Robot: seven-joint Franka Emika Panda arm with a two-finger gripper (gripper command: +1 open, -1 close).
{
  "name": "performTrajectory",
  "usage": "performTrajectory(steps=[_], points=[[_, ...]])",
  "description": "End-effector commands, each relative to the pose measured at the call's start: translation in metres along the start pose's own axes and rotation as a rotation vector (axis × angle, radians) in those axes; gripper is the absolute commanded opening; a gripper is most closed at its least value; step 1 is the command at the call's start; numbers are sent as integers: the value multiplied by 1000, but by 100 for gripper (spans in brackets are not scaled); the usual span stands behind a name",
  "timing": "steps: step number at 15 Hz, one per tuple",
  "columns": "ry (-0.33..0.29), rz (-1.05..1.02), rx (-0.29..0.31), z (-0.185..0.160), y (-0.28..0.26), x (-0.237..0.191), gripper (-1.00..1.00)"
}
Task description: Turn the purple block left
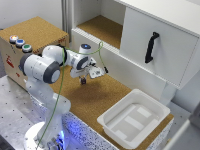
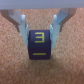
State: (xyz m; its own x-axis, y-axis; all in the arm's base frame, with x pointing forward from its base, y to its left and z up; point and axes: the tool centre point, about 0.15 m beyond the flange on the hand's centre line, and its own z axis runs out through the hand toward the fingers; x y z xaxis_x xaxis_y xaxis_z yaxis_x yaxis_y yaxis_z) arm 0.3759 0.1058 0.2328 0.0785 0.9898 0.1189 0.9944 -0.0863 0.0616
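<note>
**A:** so where's the purple block (image 2: 41, 45) sitting right now? and how much room around it?

**B:** it's between the two fingers of the gripper (image 1: 83, 80), which is clamped on its sides. Wrist view shows a yellow "3" with a bar under it on the face toward the camera. It's held up clear of the cork surface of the bench (image 1: 107, 97). Bare cork all round it, so plenty of open room. The white tray (image 1: 134, 118) is well apart from the block, at the bench's near corner, hanging close to the edge.

**A:** and behind it?

**B:** white cabinet wall just behind the block, with an open cubby (image 1: 102, 27) lined in cork above it and one door with a black handle (image 1: 151, 47).

**A:** counts?

**B:** one block, one tray, one arm, three round buttons (image 1: 20, 43) on a cork-topped box well off to the exterior view's left of the block.
</note>
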Motion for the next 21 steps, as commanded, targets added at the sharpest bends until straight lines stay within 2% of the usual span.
performTrajectory(steps=[1, 3, 7, 8, 11, 17, 18, 21], points=[[-35, -177, 137, 11, 31, 28, -100], [-36, -149, 138, 12, 39, 32, -100], [19, -35, 170, 7, 50, 33, -100], [31, -26, 164, 2, 49, 32, 100], [40, -65, 169, -16, 34, 26, 100], [104, -128, 192, -56, -11, 13, 100], [109, -123, 176, -62, -20, 11, 100], [111, -116, 175, -63, -22, 10, 100]])
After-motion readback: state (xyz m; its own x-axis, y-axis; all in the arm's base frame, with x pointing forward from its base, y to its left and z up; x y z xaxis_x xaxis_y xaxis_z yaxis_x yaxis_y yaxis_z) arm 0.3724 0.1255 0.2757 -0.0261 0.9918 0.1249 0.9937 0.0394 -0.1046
